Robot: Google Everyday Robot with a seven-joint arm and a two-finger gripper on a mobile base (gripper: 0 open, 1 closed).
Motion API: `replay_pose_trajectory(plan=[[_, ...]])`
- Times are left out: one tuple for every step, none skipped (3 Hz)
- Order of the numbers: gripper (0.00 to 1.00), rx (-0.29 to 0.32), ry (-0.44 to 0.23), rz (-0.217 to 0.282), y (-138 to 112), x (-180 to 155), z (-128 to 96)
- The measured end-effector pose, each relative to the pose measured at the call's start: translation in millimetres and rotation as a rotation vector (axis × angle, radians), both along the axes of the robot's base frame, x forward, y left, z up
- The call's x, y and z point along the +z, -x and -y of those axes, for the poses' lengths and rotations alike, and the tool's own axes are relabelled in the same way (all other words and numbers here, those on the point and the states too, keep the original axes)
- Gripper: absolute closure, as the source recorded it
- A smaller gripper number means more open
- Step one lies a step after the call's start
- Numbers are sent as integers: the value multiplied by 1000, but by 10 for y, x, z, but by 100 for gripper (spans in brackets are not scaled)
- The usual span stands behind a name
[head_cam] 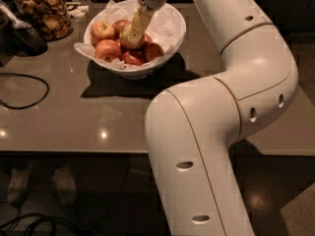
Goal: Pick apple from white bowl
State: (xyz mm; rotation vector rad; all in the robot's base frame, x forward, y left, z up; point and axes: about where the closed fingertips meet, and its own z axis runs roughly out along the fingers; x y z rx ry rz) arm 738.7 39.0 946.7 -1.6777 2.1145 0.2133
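In the camera view, the gripper (134,29) is down inside the white bowl (174,37), right at the yellow-green apple (129,43) lying on top of the red apples (108,50), likely the easiest one to lift, but I cannot tell if it squeezes it yet.

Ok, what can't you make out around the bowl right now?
Camera view:
The pincer sits low in the white bowl against the apple; its own body hides the contact, so the grip is unclear.
The bowl's floor is hidden by the other apples and the paper.
The jar is cut off by the top edge.
The cable runs off the left edge.
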Motion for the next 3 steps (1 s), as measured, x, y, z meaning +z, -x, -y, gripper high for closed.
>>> replay_pose_trajectory(plan=[[100, -12, -2, -10, 13, -15, 31], [100, -81, -23, 22, -25, 127, 202], [100, -160, -47, 61, -28, 329, 457]])
